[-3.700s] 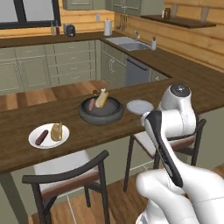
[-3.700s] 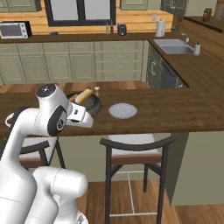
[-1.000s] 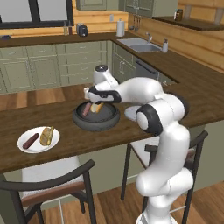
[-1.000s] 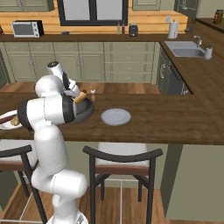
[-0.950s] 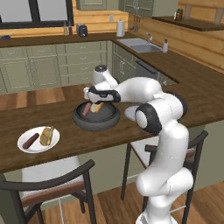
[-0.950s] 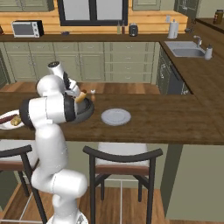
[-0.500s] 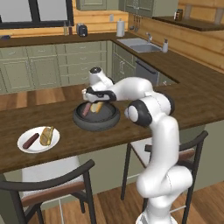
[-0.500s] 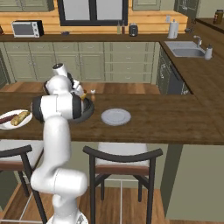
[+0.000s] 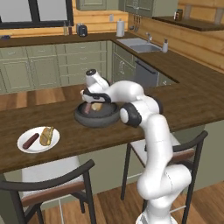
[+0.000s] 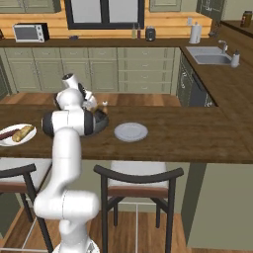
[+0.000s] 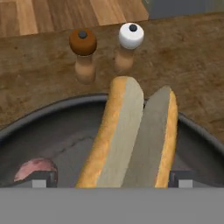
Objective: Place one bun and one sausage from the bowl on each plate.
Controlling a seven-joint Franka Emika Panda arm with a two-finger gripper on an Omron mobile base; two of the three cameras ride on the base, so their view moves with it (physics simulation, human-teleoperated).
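The dark grey bowl sits on the wooden counter, and in the hand view its rim curves across the picture. A split bun lies in it, with a sausage at the lower left. My gripper hangs over the bowl, open, and its fingertips stand on either side of the bun's near end without closing on it. The left plate holds a sausage and a bun. A second white plate, bare, lies right of the bowl.
Two small shakers stand just beyond the bowl, one brown-topped and one white-topped. Bar chairs stand along the counter's near edge. A sink and cabinets are at the back.
Seconds ago the arm was folded back at the base; now it reaches out over the bowl. In the last second the hand sank slightly toward the bun, jaws still open.
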